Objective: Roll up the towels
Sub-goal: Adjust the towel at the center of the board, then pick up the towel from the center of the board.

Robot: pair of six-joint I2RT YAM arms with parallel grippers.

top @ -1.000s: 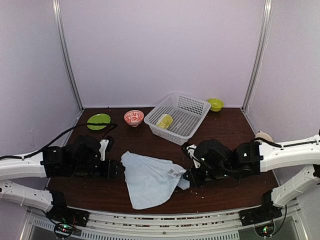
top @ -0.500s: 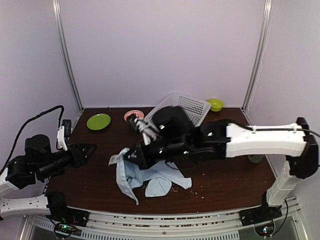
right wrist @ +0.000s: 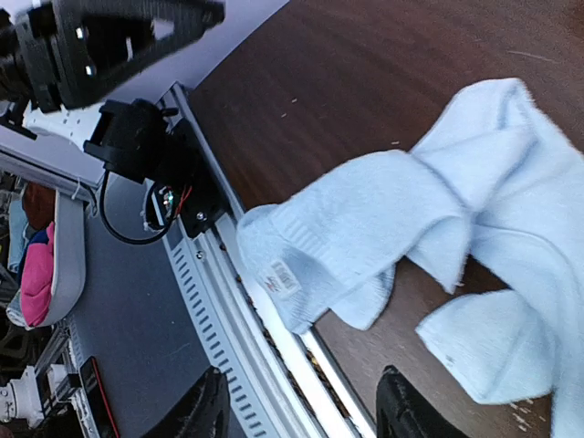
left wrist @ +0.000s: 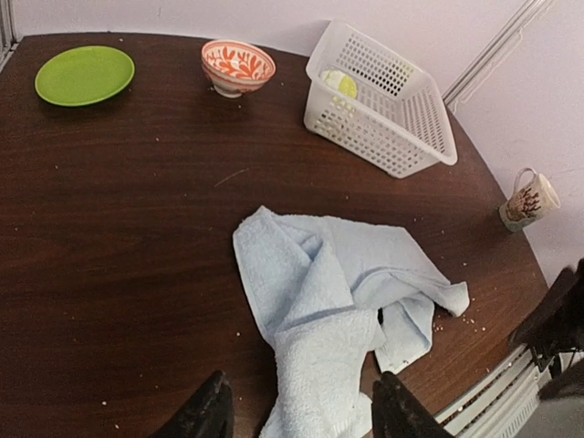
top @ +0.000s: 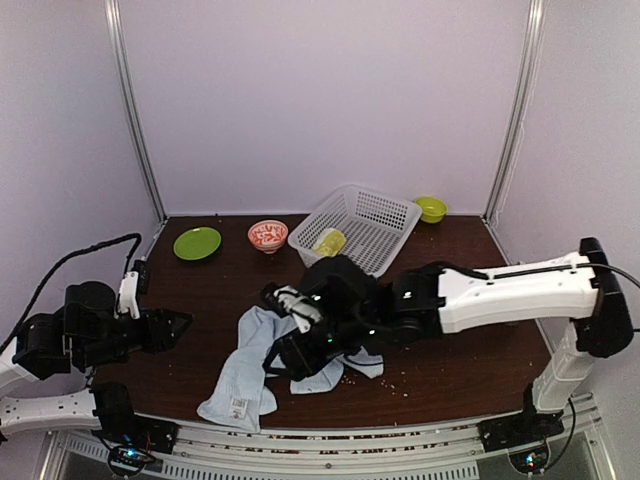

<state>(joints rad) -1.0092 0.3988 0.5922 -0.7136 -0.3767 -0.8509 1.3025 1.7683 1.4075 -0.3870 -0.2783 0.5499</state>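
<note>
The pale blue towel (top: 252,362) lies crumpled on the dark table near the front, and its labelled corner (right wrist: 283,276) hangs over the front rail. My right gripper (top: 284,352) hovers well above the towel's middle; it is open, with nothing between its fingers (right wrist: 196,411). My left gripper (top: 183,323) is open and stands a short way left of the towel, apart from it; in the left wrist view the towel (left wrist: 319,292) spreads out ahead of the fingertips (left wrist: 208,415). The lime-green towel (top: 329,241) lies rolled inside the white basket (top: 372,232).
A green plate (top: 197,242) and a red-and-white bowl (top: 267,235) sit at the back left. A small green bowl (top: 431,208) stands behind the basket. A patterned mug (left wrist: 529,196) stands at the right edge. Crumbs dot the table near the towel.
My right arm swept the blue towel left and toward the front edge, then opened and let it go. The left arm drew back from the towel's left edge and is still moving.
</note>
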